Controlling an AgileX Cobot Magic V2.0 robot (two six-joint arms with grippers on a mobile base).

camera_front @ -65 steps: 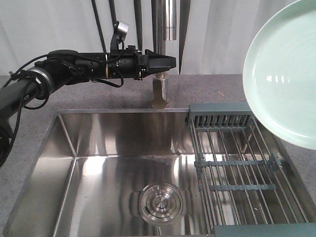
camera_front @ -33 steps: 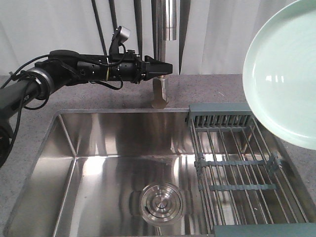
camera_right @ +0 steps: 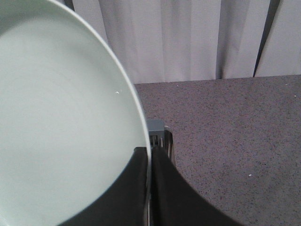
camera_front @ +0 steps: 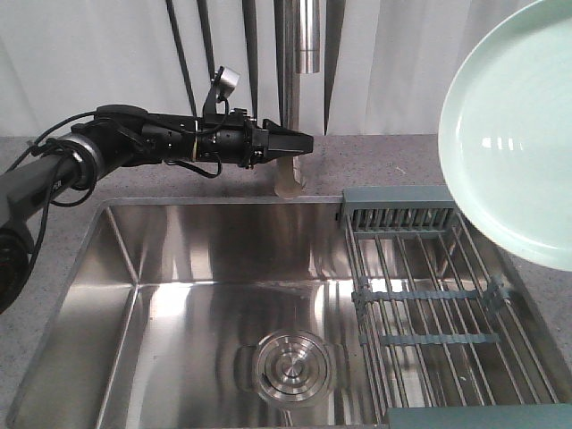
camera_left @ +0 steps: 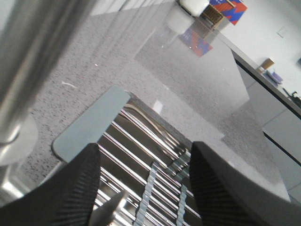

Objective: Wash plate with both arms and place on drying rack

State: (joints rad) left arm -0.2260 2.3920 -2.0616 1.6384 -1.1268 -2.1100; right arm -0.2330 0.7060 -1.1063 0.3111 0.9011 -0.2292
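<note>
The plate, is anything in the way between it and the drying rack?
Nothing that can be seen. The right gripper holds the plate up high on the right, and the drying rack sits lower down with nothing lying on its rods. The left gripper is open, over by the faucet, away from that path.

Bright, even light; glare on the sink [camera_front: 179, 304] and plate [camera_front: 509, 179]; faucet [camera_left: 28, 61] blurred, upper left of left wrist view.
</note>
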